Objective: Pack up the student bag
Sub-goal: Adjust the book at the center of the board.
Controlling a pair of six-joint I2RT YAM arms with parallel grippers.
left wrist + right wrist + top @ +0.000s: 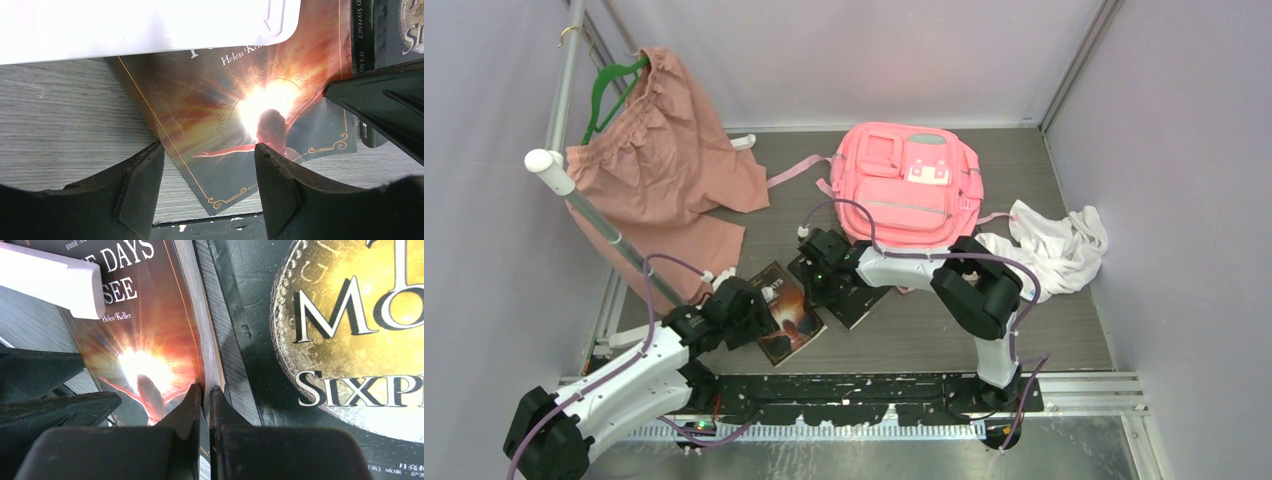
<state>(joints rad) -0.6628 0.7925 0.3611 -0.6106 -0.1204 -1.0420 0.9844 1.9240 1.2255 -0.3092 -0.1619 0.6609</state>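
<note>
Desk [1044,330]: grey wood-grain surface that carries everything; both arm bases sit at its near edge.
Bag [909,185]: bright pink backpack lying flat at the far centre of the desk, front pockets and pale patch facing up, one strap trailing to the left.
Garment [659,160]: dusty pink with a gathered waistband, hung from a green hanger [609,90] on the rail at far left, its hem resting on the desk.
Cloth [1054,250]: white and crumpled, just right of the bag's near corner.
Left tool [207,165]: released, jaws wide, poised over the near corner of the sunburst book; one finger [142,175] is over bare desk beside the cover edge, the other over the cover. Contact cannot be told.
Right tool [205,395]: clenched, fingertips almost together at the right edge of the sunburst book; whether a cover edge is nipped cannot be told.
Sunburst book [789,312]: flat, near the arms, angled, with a glowing figure on its cover.
Dark book [864,300]: flat, just right of the sunburst book, with a gold disc and pale lettering on its cover, between that book and the bag.
</note>
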